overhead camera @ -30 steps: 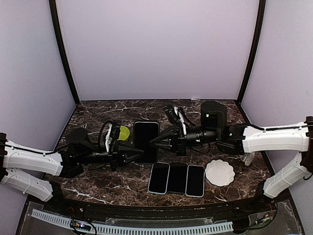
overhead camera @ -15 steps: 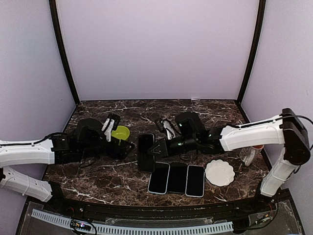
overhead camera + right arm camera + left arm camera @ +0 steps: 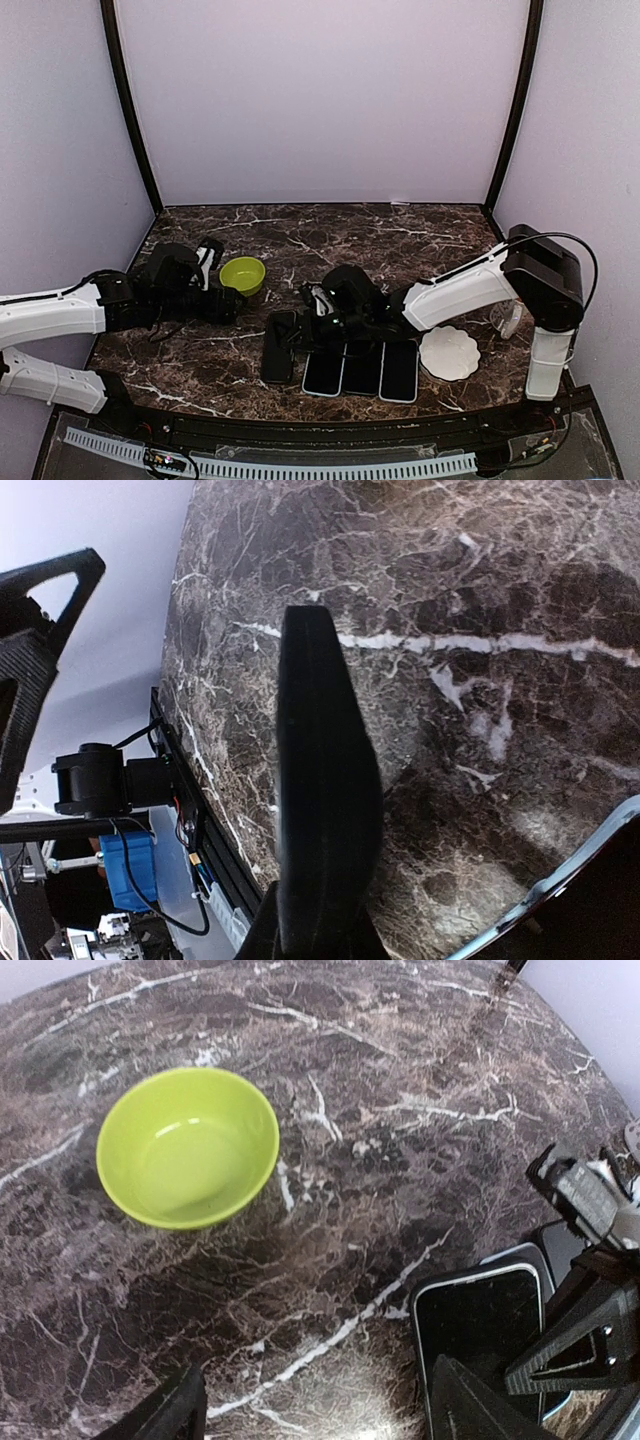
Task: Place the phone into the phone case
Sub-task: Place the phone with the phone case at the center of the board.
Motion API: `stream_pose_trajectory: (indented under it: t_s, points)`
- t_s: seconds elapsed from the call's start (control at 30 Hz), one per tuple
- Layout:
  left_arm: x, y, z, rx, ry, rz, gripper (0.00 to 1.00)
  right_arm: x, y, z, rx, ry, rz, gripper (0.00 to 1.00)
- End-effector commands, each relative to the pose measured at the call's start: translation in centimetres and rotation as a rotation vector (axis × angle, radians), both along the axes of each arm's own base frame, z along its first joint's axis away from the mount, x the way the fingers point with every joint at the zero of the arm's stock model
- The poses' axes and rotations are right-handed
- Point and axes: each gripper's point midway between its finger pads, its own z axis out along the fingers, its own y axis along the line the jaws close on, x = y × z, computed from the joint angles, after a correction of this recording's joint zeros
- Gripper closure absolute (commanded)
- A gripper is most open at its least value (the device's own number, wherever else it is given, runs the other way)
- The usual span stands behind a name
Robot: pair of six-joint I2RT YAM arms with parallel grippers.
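A black phone (image 3: 278, 347) lies low over the table, left of a row of three phones (image 3: 362, 365). My right gripper (image 3: 299, 332) is shut on its right end. In the left wrist view this phone (image 3: 478, 1322) shows a dark screen with a thin light border inside a dark rim that looks like the phone case. The right wrist view shows the phone (image 3: 325, 780) edge-on, pinched in my right gripper (image 3: 320, 932). My left gripper (image 3: 226, 305) stands open and empty, apart from the phone, beside the green bowl. In its own view the left gripper (image 3: 318, 1412) has only marble between its fingers.
A green bowl (image 3: 242, 273) sits left of centre, also seen as the bowl (image 3: 187, 1147) in the left wrist view. A white scalloped coaster (image 3: 449, 352) lies right of the phone row, and a clear glass (image 3: 508, 318) stands by the right arm's base.
The left gripper has let go of the phone, opened and drawn back left toward the bowl. The right gripper has carried the phone forward and left, down from upright to near the table.
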Motion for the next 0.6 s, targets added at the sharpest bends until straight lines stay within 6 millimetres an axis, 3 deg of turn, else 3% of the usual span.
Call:
stream_pose_trajectory:
  t_s: [0.0, 0.07, 0.17, 0.33, 0.57]
  points:
    - [-1.8, -0.6, -3.7, -0.018, 0.146, -0.033, 0.25, 1.0, 1.6, 2.4, 0.07, -0.011, -0.034, 0.95]
    - [-2.3, -1.0, -5.0, -0.028, 0.197, -0.044, 0.28, 0.8, 1.5, 1.7, 0.048, 0.007, -0.023, 0.81]
    - [-2.7, -1.1, -6.4, -0.012, 0.245, -0.045, 0.33, 0.5, 1.2, 0.5, -0.015, 0.011, -0.003, 0.71]
    - [-3.3, -0.8, -8.7, 0.041, 0.325, -0.039, 0.37, 0.5, 0.1, -0.8, -0.122, -0.019, -0.009, 0.63]
    - [-4.2, -2.0, -10.2, 0.02, 0.391, -0.084, 0.41, 0.1, -0.5, -1.7, -0.274, -0.069, 0.025, 0.61]
